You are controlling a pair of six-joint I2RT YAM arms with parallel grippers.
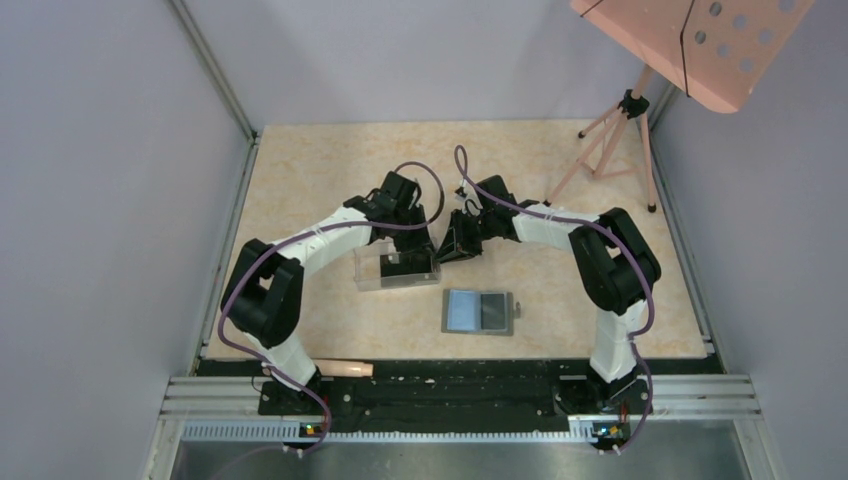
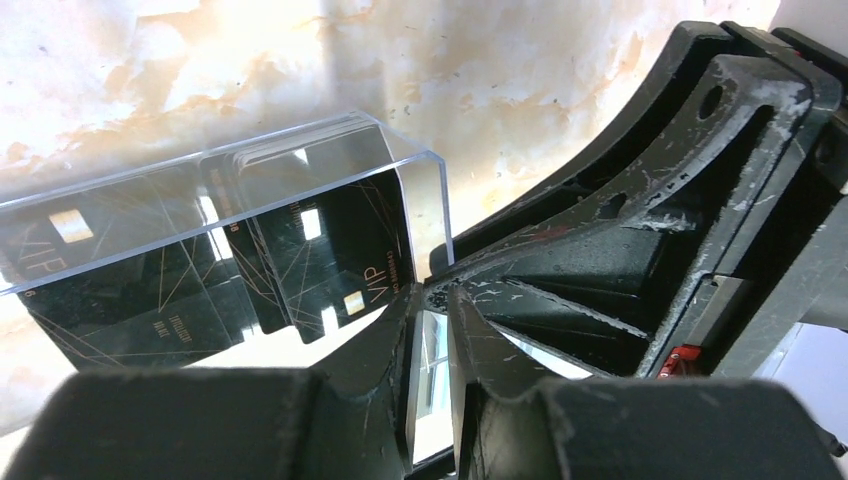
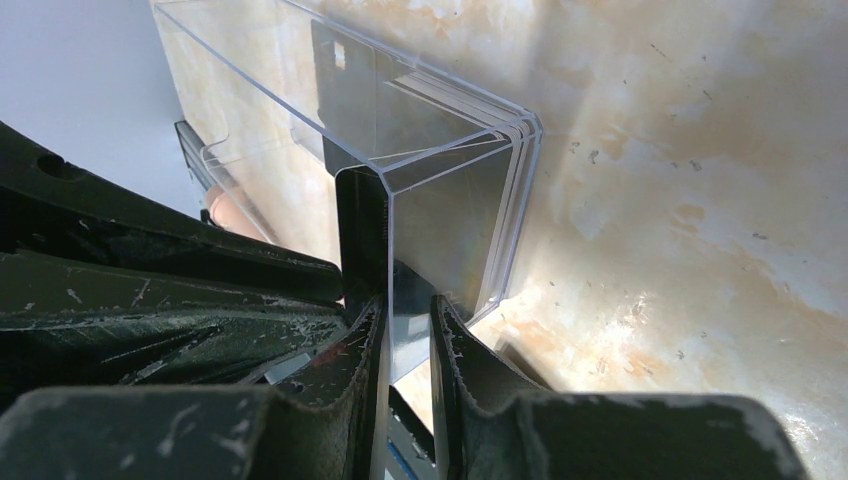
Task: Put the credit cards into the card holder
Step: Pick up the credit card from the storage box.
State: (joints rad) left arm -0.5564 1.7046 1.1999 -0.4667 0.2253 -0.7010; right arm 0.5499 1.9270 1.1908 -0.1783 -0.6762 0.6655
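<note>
Several black credit cards [image 2: 300,260] stand on edge inside a clear plastic box [image 2: 300,150] at mid-table. In the top view the cards [image 1: 408,264] fill the right part of the box [image 1: 372,272]. My left gripper [image 2: 432,300] is at the box's right end, jaws a narrow gap apart, with nothing plainly held. My right gripper [image 3: 408,320] is shut on the end wall of the box [image 3: 420,110], beside a black card [image 3: 360,230]. Both grippers [image 1: 420,245] [image 1: 452,245] meet there. The gray card holder [image 1: 462,310] lies open in front.
A pink tripod [image 1: 610,140] stands at the back right under a pink perforated panel [image 1: 690,40]. A pale stick [image 1: 335,368] lies along the table's front edge. Grey walls close in both sides.
</note>
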